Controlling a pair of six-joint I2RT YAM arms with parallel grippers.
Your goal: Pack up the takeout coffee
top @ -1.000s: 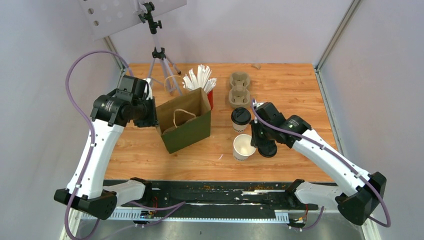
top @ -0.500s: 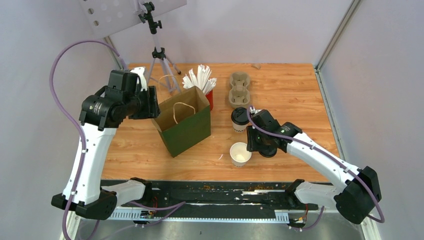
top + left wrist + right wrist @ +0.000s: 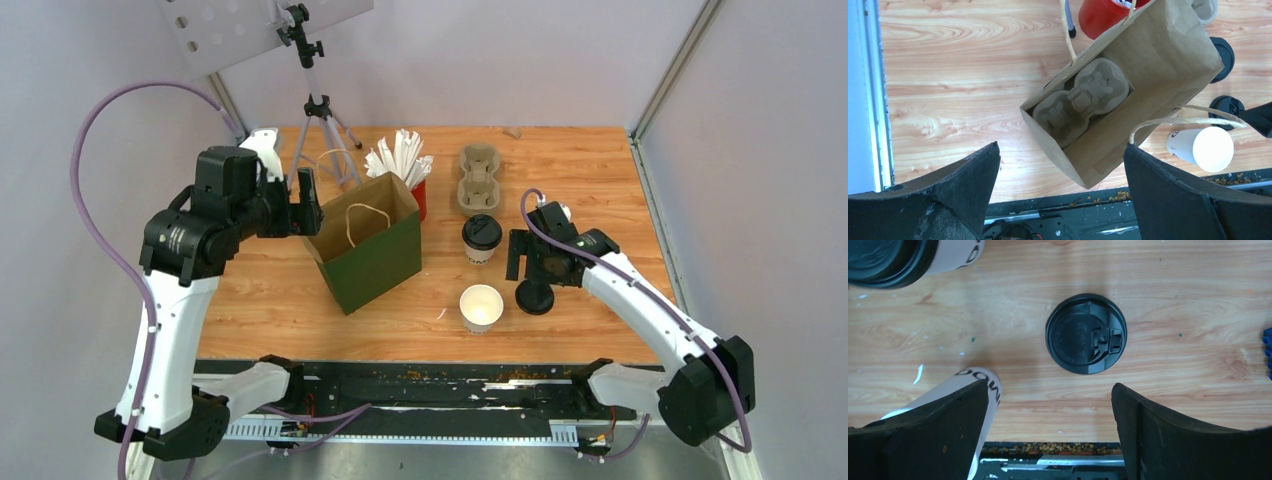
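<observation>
One takeout coffee cup (image 3: 481, 238) stands lidded right of the green paper bag (image 3: 372, 250). A second white cup (image 3: 481, 307) stands open nearer the front, and its black lid (image 3: 535, 296) lies flat on the wood beside it. My right gripper (image 3: 532, 272) hangs open just above that lid (image 3: 1085, 333), touching nothing; the open cup (image 3: 979, 385) is at its left finger. My left gripper (image 3: 305, 208) is open over the bag's left edge, holding nothing. Inside the bag (image 3: 1168, 60) lies a beige pulp tray (image 3: 1080, 100).
Another pulp tray (image 3: 478, 178) lies behind the lidded cup. A red cup of white straws (image 3: 405, 165) stands behind the bag, and a tripod (image 3: 322, 125) at the back left. A black rail (image 3: 420, 385) runs along the near table edge.
Both grippers went from shut to open. The right one sank a little and moved to the right. The left arm lifted but stayed over the bag's edge.
</observation>
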